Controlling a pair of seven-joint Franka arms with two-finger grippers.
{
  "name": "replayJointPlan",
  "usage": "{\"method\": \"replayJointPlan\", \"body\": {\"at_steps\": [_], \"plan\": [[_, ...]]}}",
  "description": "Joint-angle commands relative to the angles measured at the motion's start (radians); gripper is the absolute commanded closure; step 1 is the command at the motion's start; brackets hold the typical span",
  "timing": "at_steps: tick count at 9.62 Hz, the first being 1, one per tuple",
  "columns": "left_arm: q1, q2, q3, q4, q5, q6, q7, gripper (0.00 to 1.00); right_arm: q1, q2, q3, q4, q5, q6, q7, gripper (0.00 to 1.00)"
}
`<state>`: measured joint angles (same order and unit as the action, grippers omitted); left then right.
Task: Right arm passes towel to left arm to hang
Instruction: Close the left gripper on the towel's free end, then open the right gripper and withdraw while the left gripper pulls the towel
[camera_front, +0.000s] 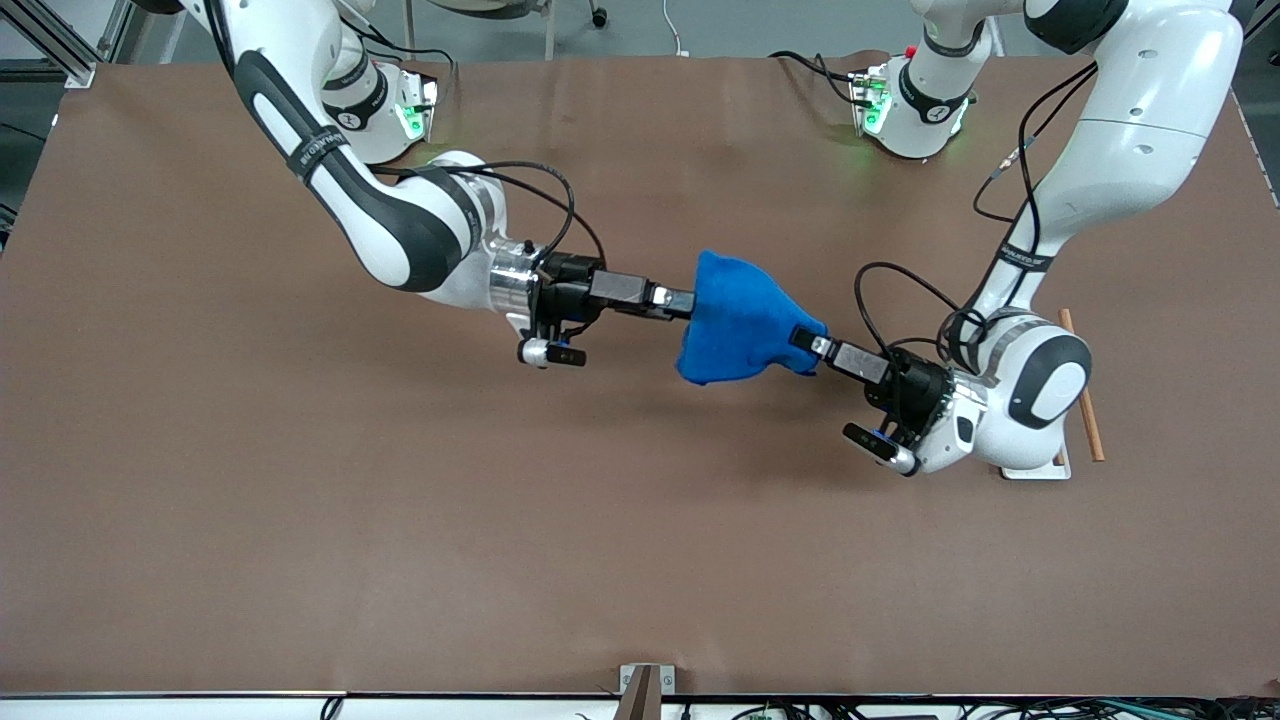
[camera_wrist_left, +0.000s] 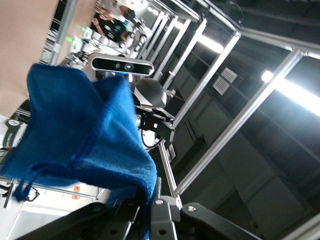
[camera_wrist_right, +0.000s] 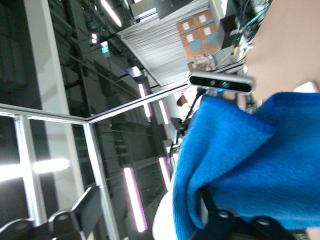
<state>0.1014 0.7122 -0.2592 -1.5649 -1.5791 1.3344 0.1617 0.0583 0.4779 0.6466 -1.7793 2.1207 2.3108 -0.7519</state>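
Observation:
The blue towel hangs bunched in the air over the middle of the table, between the two grippers. My left gripper is shut on the towel's corner at the left arm's end. In the left wrist view, the cloth is pinched between the left gripper's closed fingers. My right gripper reaches into the towel's other end. In the right wrist view, the right gripper stands wide open, and the towel drapes over one finger.
A wooden rod on a white base lies under the left arm's wrist, toward the left arm's end of the table. A small bracket sits at the table edge nearest the front camera.

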Motion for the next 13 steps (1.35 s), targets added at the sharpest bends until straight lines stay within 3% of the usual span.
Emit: {"method": "replayJointPlan", "body": {"at_steps": [1, 3, 6, 8, 10, 12, 13], "plan": [[-0.006, -0.052, 0.04, 0.049, 0.139, 0.086, -0.183, 1.0, -0.101, -0.047, -0.005, -0.084, -0.24, -0.004, 0.049, 0.0], [-0.005, -0.056, 0.06, 0.166, 0.38, 0.1, -0.391, 1.0, -0.115, -0.044, -0.111, -0.091, -0.521, -0.013, 0.126, 0.0], [0.026, -0.137, 0.089, 0.167, 0.676, 0.098, -0.412, 1.0, -0.114, -0.056, -0.252, -0.092, -0.837, -0.021, 0.148, 0.0], [0.034, -0.165, 0.09, 0.17, 0.893, 0.1, -0.445, 1.0, -0.112, -0.061, -0.42, -0.072, -1.089, -0.211, 0.198, 0.0], [0.038, -0.212, 0.095, 0.183, 1.129, 0.112, -0.447, 1.0, -0.104, -0.122, -0.56, -0.048, -1.229, -0.389, 0.25, 0.0], [0.075, -0.267, 0.103, 0.174, 1.241, 0.12, -0.45, 1.0, -0.109, -0.154, -0.637, 0.029, -1.491, -0.531, 0.392, 0.0], [0.096, -0.278, 0.103, 0.171, 1.293, 0.12, -0.45, 1.0, -0.109, -0.189, -0.66, 0.035, -1.551, -0.542, 0.457, 0.0]]}}
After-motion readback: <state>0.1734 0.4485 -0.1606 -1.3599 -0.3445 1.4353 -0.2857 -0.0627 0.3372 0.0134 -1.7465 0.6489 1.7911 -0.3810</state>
